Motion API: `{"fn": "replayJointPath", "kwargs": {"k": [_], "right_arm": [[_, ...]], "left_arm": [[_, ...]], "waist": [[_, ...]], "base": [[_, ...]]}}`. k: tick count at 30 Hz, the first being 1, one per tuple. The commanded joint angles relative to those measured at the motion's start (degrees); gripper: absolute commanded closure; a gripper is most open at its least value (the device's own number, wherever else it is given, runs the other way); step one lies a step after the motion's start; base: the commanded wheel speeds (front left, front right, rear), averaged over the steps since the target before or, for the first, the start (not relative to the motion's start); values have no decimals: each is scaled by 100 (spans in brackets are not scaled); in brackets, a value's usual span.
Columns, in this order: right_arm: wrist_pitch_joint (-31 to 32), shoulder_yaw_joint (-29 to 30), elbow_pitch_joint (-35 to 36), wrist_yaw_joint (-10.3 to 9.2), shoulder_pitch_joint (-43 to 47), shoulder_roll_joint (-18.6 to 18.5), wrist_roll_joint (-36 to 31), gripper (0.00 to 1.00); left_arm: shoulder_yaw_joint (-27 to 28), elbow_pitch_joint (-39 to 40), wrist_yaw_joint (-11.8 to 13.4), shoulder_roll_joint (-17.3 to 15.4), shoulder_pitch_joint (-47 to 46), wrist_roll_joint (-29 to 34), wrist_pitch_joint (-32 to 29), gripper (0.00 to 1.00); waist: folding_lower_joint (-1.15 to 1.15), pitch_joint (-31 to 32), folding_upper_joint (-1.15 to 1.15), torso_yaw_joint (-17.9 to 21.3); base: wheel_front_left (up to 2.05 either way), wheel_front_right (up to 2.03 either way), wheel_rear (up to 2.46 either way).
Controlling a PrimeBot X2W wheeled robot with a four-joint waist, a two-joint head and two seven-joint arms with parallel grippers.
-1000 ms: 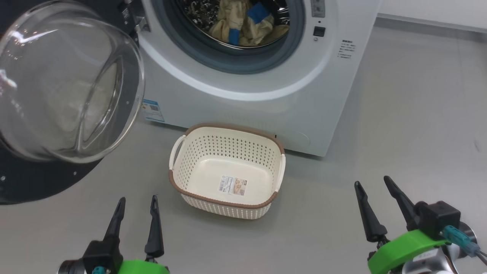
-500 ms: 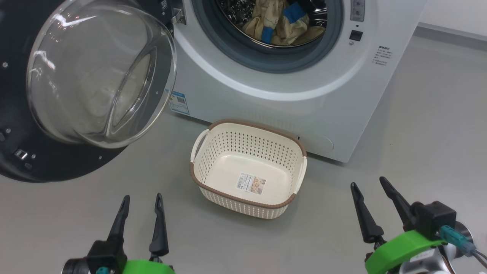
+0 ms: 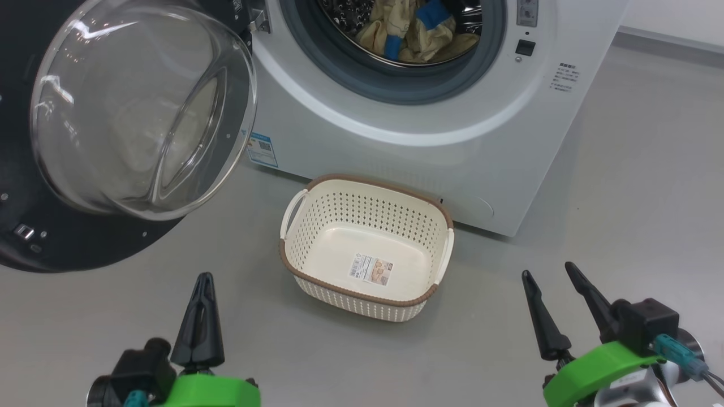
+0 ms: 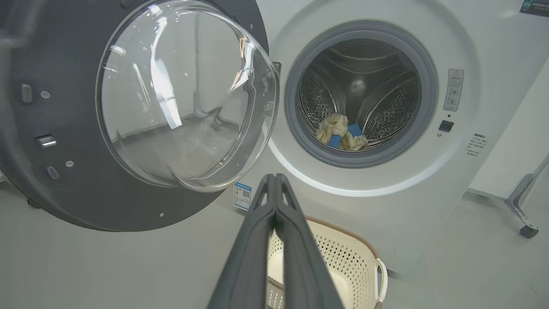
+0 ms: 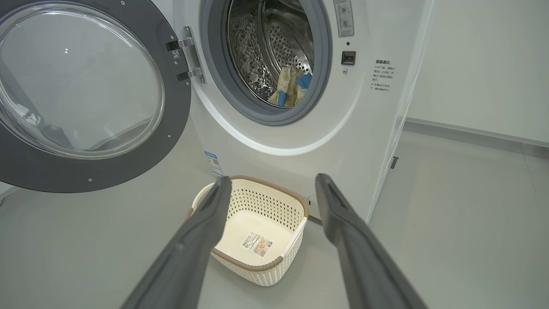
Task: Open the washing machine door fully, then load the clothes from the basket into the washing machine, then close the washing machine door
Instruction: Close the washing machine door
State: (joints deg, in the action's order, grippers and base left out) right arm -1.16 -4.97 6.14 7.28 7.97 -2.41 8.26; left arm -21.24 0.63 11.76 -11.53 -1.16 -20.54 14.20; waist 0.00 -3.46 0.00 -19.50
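- Head view: washing machine door [image 3: 113, 113] swung wide open at left, glass bowl facing out.
- Clothes [image 3: 416, 31] lie inside the drum [image 3: 345, 17] of the washing machine [image 3: 396, 141].
- Basket [image 3: 362, 212] on the floor [image 3: 622, 198] just in front of the machine, empty, label sticker [image 3: 371, 269] on its bottom.
- Left gripper [image 3: 202, 277] at lower left, jaws pressed together, holding nothing.
- Right gripper [image 3: 547, 270] at lower right, jaws apart, nothing between them.
- Left wrist view: the two fingers meet at the tips, over the basket's near edge; open door at left, clothes low in the drum.
- Right wrist view: fingers spread wide, the empty basket seen between them; door open at left, clothes in the drum.
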Motion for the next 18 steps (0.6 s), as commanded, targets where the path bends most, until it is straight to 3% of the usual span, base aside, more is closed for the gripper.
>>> {"fn": "replayJointPath", "kwargs": {"k": [1,3,6,9,11,12,18], "right_arm": [[0,-89,209,21,-245,-46,23,0],[4,-72,220,21,-248,-46,18,0],[15,-47,232,21,-247,-46,6,0],[25,-36,237,21,-237,-46,-5,0],[34,-35,240,21,-233,-46,-9,0],[40,-37,243,21,-226,-46,-8,0],[54,-31,265,21,-184,-46,-5,0]], "left_arm": [[252,261,-61,18,-163,-75,79,100],[374,410,-298,199,-134,-391,80,100],[645,584,-887,494,-53,-1319,80,100],[874,696,-1454,627,-8,-2396,31,100],[1024,815,-1672,670,-14,-3142,-78,100],[1166,1000,-1805,696,-27,-3954,-232,100],[1705,1620,-1916,540,-40,-5825,-603,100]], "waist": [[0,-7,0,-1],[0,-21,0,-9],[0,-32,0,-28],[0,-19,0,-48],[0,-3,0,-59],[0,19,0,-66],[0,54,0,-83]], "base": [[0,0,0],[0,0,0],[0,0,0],[0,0,0],[0,0,0],[0,0,0],[0,0,0]]}}
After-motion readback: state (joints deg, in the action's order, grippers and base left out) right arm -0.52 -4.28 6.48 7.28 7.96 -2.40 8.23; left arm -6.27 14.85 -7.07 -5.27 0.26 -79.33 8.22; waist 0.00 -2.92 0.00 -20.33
